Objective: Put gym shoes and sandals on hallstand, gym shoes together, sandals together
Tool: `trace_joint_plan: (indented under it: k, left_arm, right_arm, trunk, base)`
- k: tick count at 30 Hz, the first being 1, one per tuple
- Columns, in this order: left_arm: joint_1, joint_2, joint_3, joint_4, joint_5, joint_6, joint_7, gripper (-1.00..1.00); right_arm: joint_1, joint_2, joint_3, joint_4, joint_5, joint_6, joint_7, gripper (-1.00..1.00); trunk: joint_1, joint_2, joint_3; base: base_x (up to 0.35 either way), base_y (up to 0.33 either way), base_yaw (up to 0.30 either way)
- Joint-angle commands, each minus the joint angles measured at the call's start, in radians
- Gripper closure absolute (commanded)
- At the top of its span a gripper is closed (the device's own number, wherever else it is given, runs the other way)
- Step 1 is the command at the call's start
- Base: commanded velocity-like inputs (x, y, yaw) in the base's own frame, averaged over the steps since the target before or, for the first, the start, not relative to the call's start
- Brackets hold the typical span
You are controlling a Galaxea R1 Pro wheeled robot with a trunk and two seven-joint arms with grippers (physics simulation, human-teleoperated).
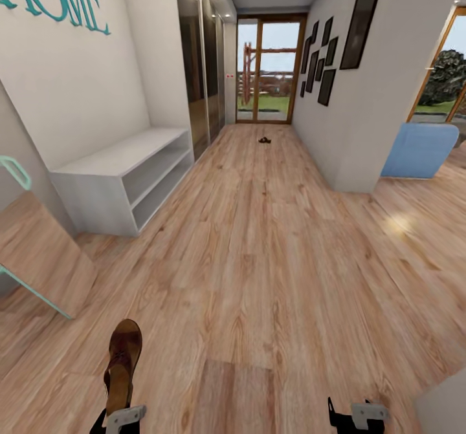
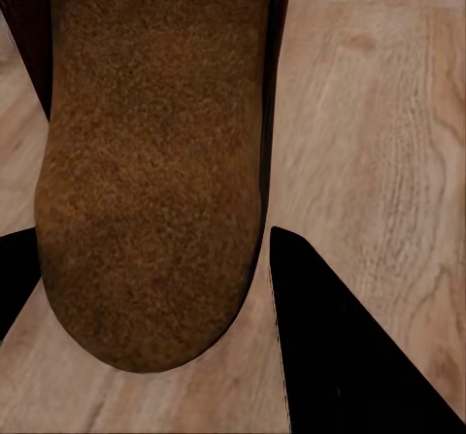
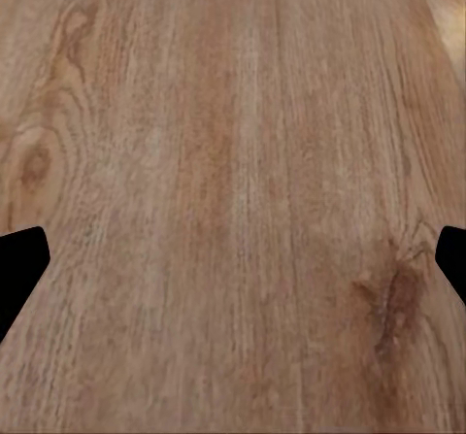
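head view evenly bright; daylight enters through the glass door (image 1: 270,72) at upper centre, ceiling spots glare on the dark wardrobe panels (image 1: 197,59). a bright patch lies on the floor (image 1: 395,224) at right. straight lines bow toward the frame edges. both wrist views soft, grainy; finger silhouettes pure black.
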Motion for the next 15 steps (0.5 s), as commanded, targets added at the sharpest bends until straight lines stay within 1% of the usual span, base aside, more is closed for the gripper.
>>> trace_joint_plan:
  k: [1,15]
  left_arm:
    - [0.000,0.000,0.001,0.000,-0.003,-0.002,0.002,1.00]
    - [-0.001,-0.002,0.001,0.000,-0.004,-0.002,0.002,1.00]
  right_arm:
    - [-0.001,0.000,0.002,0.001,0.003,-0.002,-0.006,-1.00]
    - [-0.001,-0.002,0.001,-0.001,0.003,-0.002,-0.009,-1.00]
  trunk:
    - [0.000,0.000,-0.001]
    - [0.000,0.000,-0.001]
  base:
    - [0.339,0.000,0.000]
    - [0.339,0.000,0.000]
